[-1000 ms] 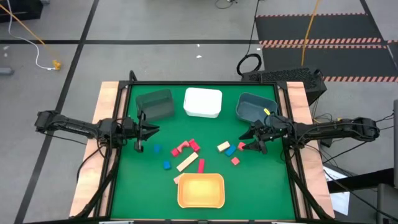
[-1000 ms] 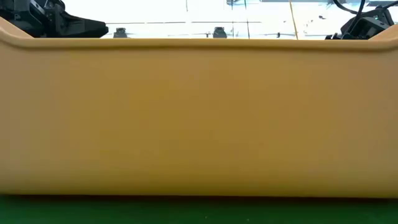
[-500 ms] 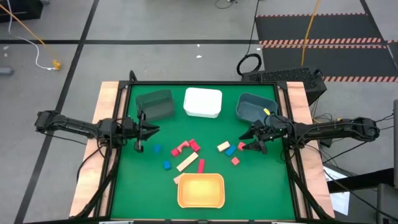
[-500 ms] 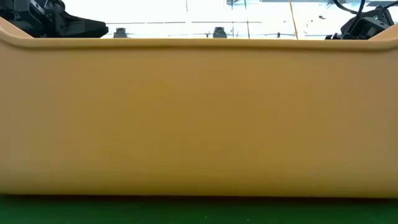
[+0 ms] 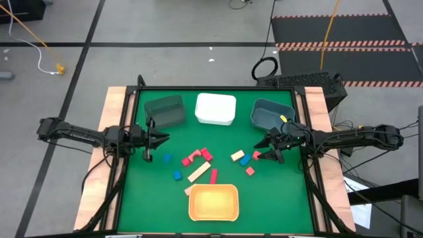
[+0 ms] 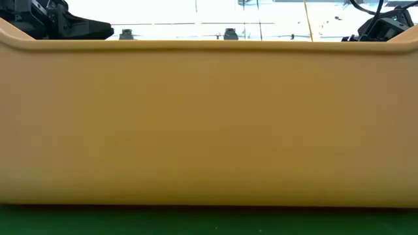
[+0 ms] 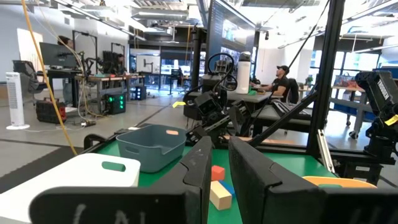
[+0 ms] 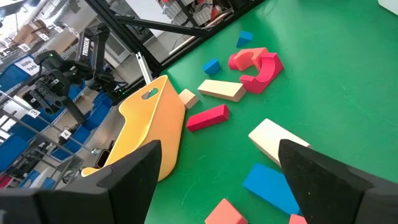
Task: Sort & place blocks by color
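- Right tool [image 5: 264,149] hangs with fingers spread wide and empty, just right of a tan block [image 5: 237,156] and a blue block [image 5: 245,160].
- Left tool [image 5: 163,138] is slightly open, holding nothing, at the left.
- Remaining blocks [image 5: 198,165] lie scattered mid-surface [image 5: 277,192], beyond the yellow bin [image 5: 213,202].

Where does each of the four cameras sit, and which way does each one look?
High: above, looking straight down; both arms, left pincer, right pincer.
Low: at table height, blocked by the yellow bin; arm parts in the top corners.
Left wrist: faces across the table to the blue-grey bin; slightly parted fingers.
Right wrist: faces down at the blocks; open fingers.
Shared: the yellow bin, in the high, low and right wrist views.
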`<state>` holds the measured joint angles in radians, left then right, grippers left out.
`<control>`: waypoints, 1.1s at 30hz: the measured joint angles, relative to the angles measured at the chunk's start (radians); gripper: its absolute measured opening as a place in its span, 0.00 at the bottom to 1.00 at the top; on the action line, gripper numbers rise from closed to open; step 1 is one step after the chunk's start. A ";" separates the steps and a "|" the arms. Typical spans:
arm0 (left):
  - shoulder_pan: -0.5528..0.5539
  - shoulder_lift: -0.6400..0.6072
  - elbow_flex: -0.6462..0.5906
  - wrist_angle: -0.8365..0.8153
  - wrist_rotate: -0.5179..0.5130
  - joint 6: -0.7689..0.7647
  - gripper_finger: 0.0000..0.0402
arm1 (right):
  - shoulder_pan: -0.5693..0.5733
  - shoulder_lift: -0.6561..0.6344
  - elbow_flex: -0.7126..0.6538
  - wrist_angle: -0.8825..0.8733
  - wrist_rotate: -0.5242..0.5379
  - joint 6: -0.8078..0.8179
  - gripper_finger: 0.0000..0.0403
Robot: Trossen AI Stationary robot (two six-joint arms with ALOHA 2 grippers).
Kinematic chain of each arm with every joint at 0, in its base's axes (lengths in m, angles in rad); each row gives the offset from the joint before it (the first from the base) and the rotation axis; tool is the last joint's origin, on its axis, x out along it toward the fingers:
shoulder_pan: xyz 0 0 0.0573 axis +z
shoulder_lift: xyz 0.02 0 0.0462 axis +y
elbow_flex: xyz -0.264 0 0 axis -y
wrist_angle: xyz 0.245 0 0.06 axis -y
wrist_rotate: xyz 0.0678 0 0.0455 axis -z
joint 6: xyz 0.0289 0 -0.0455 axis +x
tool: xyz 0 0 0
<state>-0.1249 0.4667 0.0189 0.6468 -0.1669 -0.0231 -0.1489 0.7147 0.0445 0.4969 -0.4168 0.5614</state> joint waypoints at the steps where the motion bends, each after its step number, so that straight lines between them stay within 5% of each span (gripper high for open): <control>1: 0.000 0.000 0.000 0.000 0.000 0.000 0.14 | 0.000 0.000 0.000 0.000 0.000 0.002 0.78; 20: 0.000 0.000 0.000 0.000 0.000 0.000 0.14 | 0.000 0.000 0.035 0.185 0.000 0.132 0.78; 33: 0.000 0.000 0.000 0.000 0.000 0.000 0.14 | 0.000 0.000 0.181 0.080 0.055 -0.128 0.78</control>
<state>-0.1249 0.4667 0.0188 0.6468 -0.1669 -0.0231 -0.1486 0.7146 0.2259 0.5772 -0.3614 0.4335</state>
